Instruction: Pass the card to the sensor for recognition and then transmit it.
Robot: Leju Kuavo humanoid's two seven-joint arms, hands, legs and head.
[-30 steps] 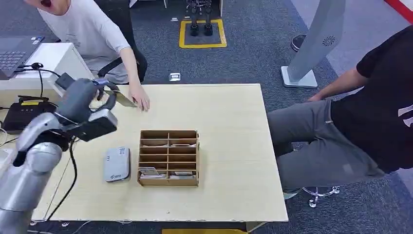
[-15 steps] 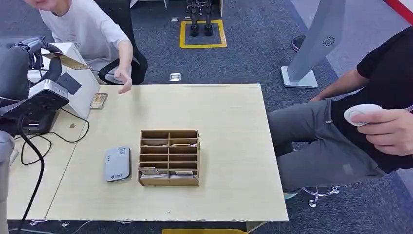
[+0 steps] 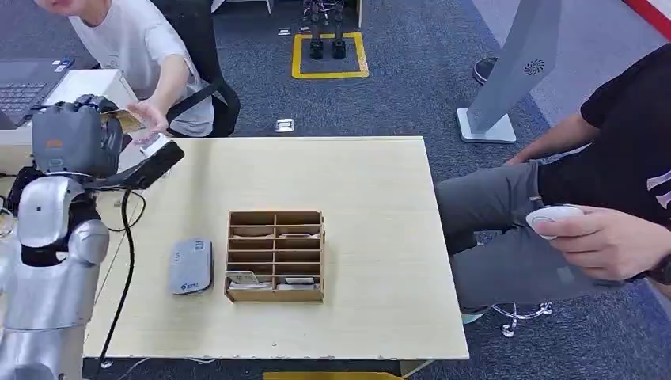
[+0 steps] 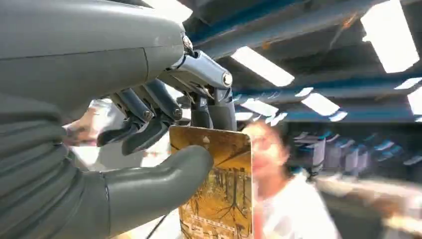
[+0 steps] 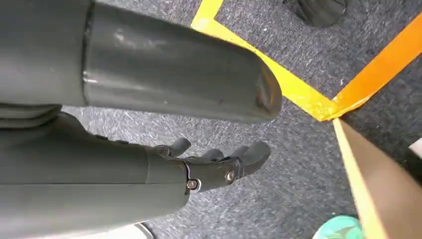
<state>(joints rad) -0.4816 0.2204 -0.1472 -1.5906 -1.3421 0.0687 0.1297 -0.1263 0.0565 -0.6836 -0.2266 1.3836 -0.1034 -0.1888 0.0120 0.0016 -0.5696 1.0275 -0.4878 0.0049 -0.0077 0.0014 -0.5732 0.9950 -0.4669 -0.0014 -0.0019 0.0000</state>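
My left hand point(image 3: 76, 133) is raised beside the table's far left corner and pinches a golden-brown picture card point(image 3: 122, 119) between thumb and fingers. Close up, the card point(image 4: 219, 191) stands upright against the thick thumb point(image 4: 154, 185), with the dark fingers point(image 4: 149, 122) behind it. A person in a white shirt stretches a hand point(image 3: 148, 119) to the card's free end. The grey card sensor point(image 3: 190, 267) lies flat on the table, left of the wooden rack. My right hand point(image 5: 219, 164) hangs over the carpet, fingers loose, holding nothing.
A wooden pigeonhole rack point(image 3: 274, 255) with several cards stands mid-table on the light wooden table point(image 3: 372, 198). A seated person at right holds a white device point(image 3: 554, 216). A laptop point(image 3: 24, 87), a black box and cables lie on the side desk at left.
My left hand with the card swung out to the left, then came back toward the table corner. The white-shirted person's hand rose to the card. The right-hand person's hand with the white device lowered.
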